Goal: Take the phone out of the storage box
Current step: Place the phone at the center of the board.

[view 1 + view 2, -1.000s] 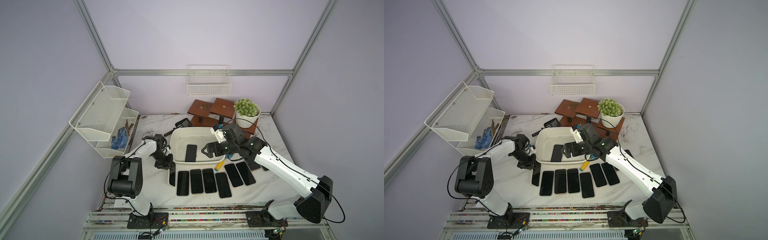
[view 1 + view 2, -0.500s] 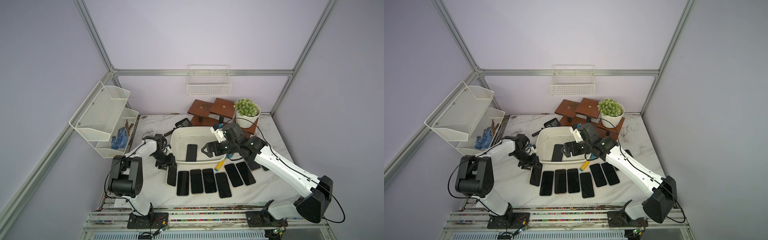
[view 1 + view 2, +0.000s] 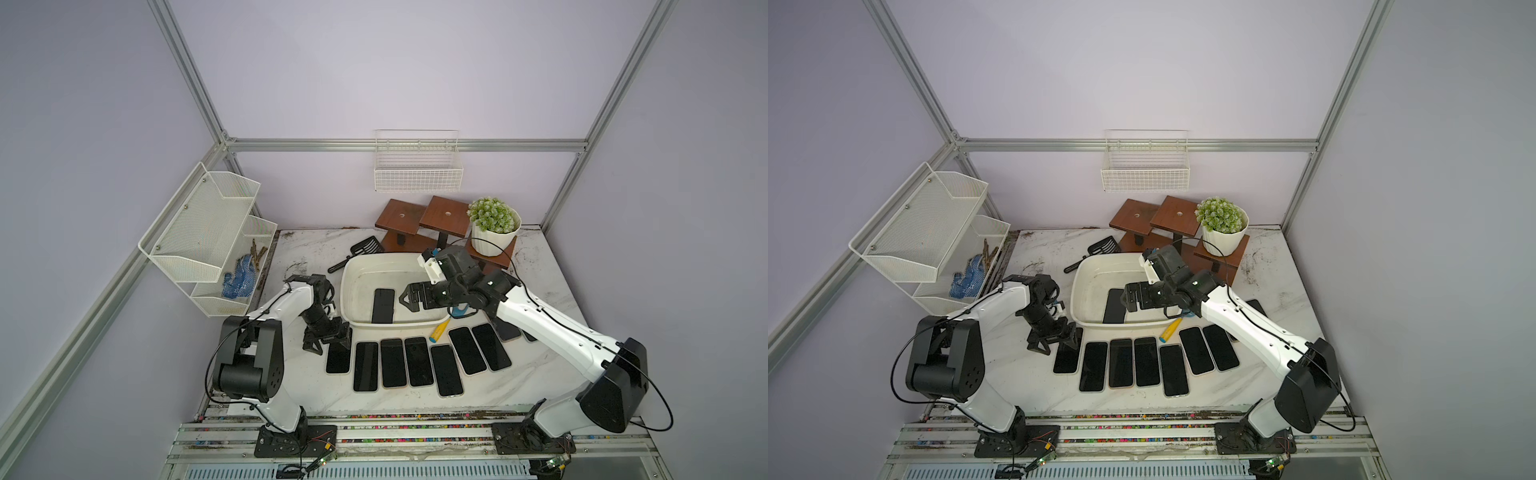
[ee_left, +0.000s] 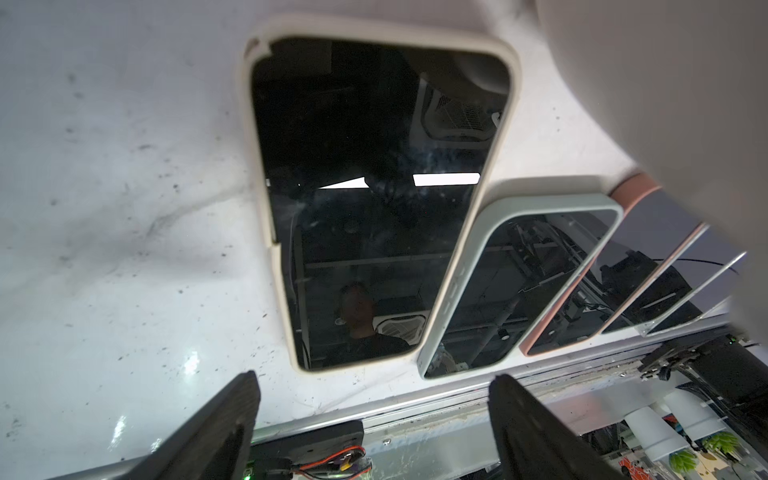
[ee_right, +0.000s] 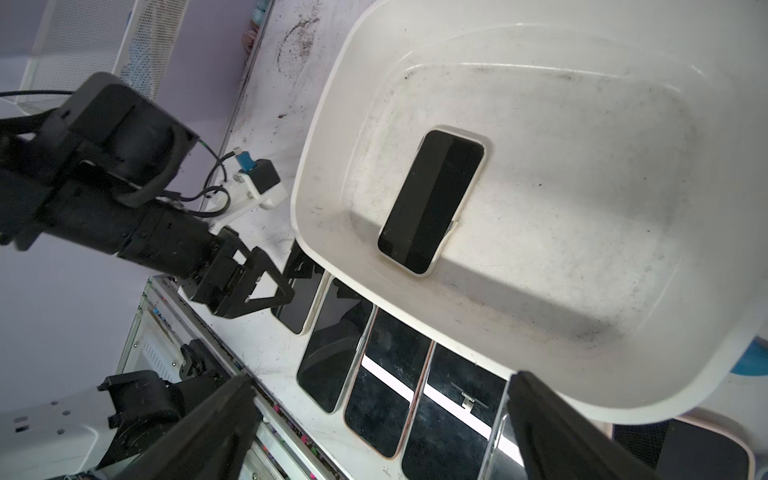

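The storage box is a shallow white tub at the table's middle. One black-screened phone lies in it, its near end propped against the front wall. My right gripper hangs open over the box, just right of that phone, holding nothing. My left gripper stands open left of the box's front corner. Under it a cream-cased phone lies flat on the table.
A row of several phones lies in front of the box. A yellow-and-blue tool rests by the box's front right corner. A black scoop, wooden stands, a potted plant and the mesh rack line the back and left.
My left gripper has opened and let go of the cream-cased phone, which now lies at the left end of the row. The right arm has barely moved.
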`<state>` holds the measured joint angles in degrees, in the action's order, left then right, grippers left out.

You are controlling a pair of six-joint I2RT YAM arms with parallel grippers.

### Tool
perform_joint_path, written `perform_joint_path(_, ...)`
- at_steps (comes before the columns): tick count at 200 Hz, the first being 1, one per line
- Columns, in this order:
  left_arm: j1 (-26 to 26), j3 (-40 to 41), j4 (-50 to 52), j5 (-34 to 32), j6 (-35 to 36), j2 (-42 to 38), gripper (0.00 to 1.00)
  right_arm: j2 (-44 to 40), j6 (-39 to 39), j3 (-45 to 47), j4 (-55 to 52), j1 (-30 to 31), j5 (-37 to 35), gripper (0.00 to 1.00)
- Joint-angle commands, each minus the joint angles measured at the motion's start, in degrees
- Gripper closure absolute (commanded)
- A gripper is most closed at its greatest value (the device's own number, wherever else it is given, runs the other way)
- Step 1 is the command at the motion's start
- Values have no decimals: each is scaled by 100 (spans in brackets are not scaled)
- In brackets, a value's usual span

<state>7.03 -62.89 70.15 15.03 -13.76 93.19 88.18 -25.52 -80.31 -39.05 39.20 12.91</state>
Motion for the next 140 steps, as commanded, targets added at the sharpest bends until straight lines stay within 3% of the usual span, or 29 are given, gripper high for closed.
perform_joint_path(1,15,-319,382,-293,-239,-513,8,278,-129,-432,-8,61,-237,0)
perform_joint_path(26,9,-942,598,-459,-497,-1099,4,297,-145,-590,-41,55,-403,0)
perform_joint_path(62,153,-1723,-111,400,-925,-1704,0,-42,-181,-535,-59,-26,-913,0)
perform_joint_path(96,801,-2310,-515,274,-910,-896,0,-789,-255,-275,-21,-129,-1484,0)
perform_joint_path(140,1440,-3197,-589,-274,-567,446,0,-1660,-129,186,-39,-299,-1477,0)
